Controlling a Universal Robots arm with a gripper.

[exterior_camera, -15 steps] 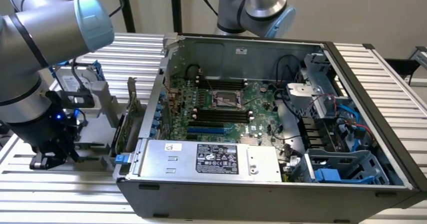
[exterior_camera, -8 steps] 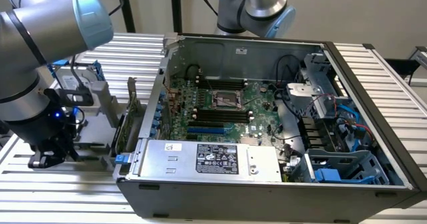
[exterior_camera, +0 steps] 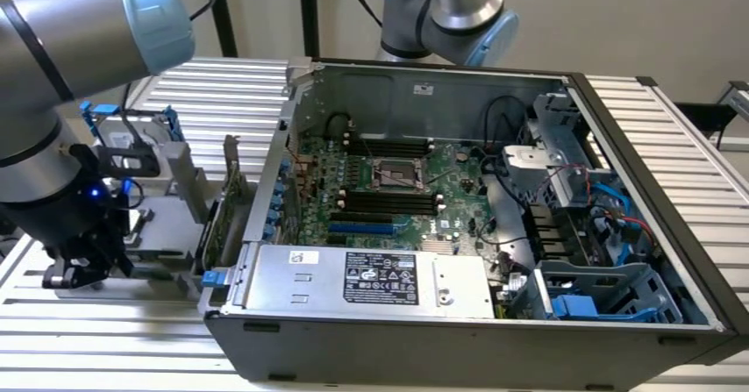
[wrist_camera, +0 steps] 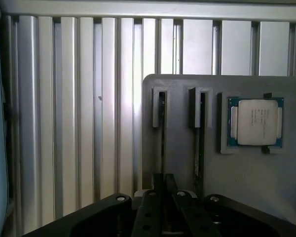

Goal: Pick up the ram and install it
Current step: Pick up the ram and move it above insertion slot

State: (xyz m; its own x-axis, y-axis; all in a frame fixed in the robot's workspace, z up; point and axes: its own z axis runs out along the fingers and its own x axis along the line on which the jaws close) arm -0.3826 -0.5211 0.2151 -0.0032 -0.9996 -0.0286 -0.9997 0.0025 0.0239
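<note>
Pick-up stage, not yet complete. Arm (exterior_camera: 47,146) was down at grey holder (wrist_camera: 246,173) on worktop (exterior_camera: 117,339), at 9 o'clock from the open computer case (exterior_camera: 468,331) in the exterior view. Jaws were drawn almost together about the edge of the ram (wrist_camera: 163,143), apparently gripping it. Ram sat in its holder slot, second stick (wrist_camera: 200,148) just beside. Memory slots (exterior_camera: 387,203) on the board looked unfilled. Lift and install outstanding.

The ram (wrist_camera: 163,143) (seen edge-on) has its near end hidden behind the tool (wrist_camera: 164,182).
</note>
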